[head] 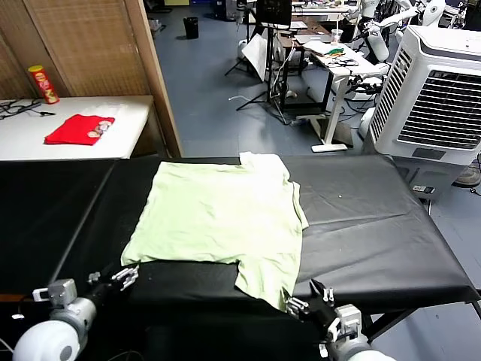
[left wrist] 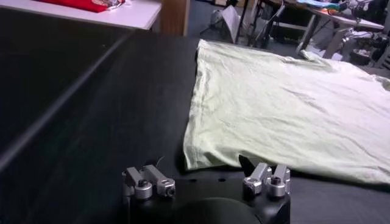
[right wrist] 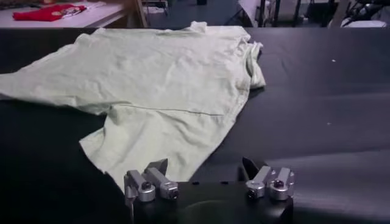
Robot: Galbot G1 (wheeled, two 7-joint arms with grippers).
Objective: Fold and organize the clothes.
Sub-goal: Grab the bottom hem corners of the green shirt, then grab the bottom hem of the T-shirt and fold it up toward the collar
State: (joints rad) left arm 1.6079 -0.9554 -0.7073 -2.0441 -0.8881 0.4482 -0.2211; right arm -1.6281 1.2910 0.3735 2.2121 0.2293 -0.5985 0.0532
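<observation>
The clothes, one pale light-green short-sleeved shirt (head: 218, 218), lie spread flat and wrinkly on the black table (head: 376, 226). One sleeve points toward me and its end hangs near the front edge. My left gripper (head: 113, 277) hovers open just short of the shirt's near left corner (left wrist: 201, 155), with nothing between its fingers. In the left wrist view the left gripper (left wrist: 204, 167) faces that corner. My right gripper (head: 308, 297) is open too, just short of the near sleeve's end (right wrist: 128, 149). In the right wrist view the right gripper (right wrist: 204, 165) holds nothing.
A small red folded garment (head: 79, 129) and a chips can (head: 43, 83) sit on a white table at the back left. A white air cooler (head: 440, 90) stands at the back right. The black table's front edge runs just before both grippers.
</observation>
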